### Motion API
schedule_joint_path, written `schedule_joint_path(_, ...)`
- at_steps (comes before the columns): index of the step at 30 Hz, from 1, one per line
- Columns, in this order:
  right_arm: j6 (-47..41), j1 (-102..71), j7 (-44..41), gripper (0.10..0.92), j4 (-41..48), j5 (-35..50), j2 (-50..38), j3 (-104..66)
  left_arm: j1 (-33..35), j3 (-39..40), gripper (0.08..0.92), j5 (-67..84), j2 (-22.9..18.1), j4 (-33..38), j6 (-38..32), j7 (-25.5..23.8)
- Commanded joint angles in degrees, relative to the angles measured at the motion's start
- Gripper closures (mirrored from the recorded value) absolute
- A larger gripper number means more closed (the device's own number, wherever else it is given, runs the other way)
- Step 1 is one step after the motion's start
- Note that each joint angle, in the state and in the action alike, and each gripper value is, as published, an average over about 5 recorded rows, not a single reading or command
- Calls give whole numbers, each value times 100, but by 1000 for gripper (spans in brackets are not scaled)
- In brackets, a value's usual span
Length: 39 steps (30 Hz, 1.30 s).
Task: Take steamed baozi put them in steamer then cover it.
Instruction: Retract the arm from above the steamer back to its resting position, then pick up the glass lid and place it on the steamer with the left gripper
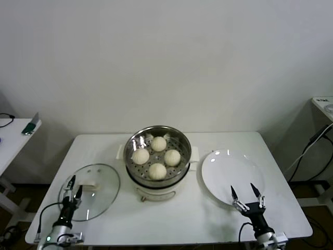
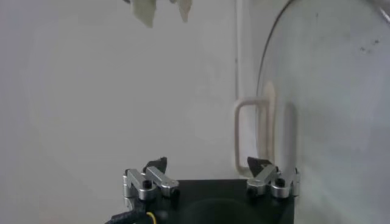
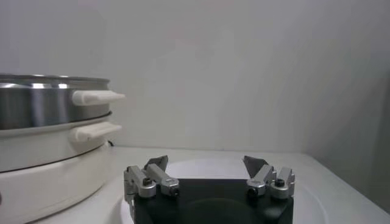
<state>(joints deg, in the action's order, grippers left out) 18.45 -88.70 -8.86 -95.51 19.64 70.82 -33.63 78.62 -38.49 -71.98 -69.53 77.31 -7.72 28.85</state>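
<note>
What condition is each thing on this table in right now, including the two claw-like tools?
Steamer: uncovered, on the table.
Four baozi: all in the steamer's perforated tray.
Glass cover: off, lying flat on the table at the steamer's left.
White plate: bare, right of the steamer.
Left tool: open, over the cover's near-left edge.
Right tool: open, holding nothing, over the plate's near edge.

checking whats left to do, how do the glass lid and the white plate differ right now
The glass lid is clear, with a metal rim and a cream bar handle; the white plate is opaque, plain and bare. The lid lies on the robot's left of the steamer, under the open left tool; the plate lies on the right, by the open right tool. Both are round and lie flat on the table, and neither is held.
</note>
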Motion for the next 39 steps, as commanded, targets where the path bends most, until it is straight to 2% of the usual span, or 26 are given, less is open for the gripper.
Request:
schedule_joint_path(1,40,-61,7,203,-4,-54,82,-41,-425,160,177,-99,54,-486,-60,34)
schedule_joint_path(4,54,-68,10,203,-9,-65,110,-41,-411,190,189,-109,37,-493,-81,21)
schedule_joint_path(7,62,-69,11,203,-21,-77,134,-38,-403,210,251,-136,21,-510,-97,24)
schedule_joint_path(19,85,-81,15,203,-40,-93,165,-22,-434,181,598,-157,28,-540,-128,28)
schedule_joint_path(23,92,-71,14,203,-44,-94,167,-24,-349,169,710,-76,50,-354,-85,-5)
schedule_joint_path(27,90,-48,17,203,-41,-99,150,-29,-172,163,824,506,163,248,145,-268)
schedule_joint_path(30,99,-42,15,203,-32,-98,128,-31,-15,94,863,1098,298,962,425,-574)
schedule_joint_path(34,103,-41,24,203,-28,-133,104,-33,206,-89,865,1755,571,2078,1029,-1097)
schedule_joint_path(39,-34,-25,201,203,-49,-396,101,-41,429,-202,865,2286,1139,3274,2444,-2091)
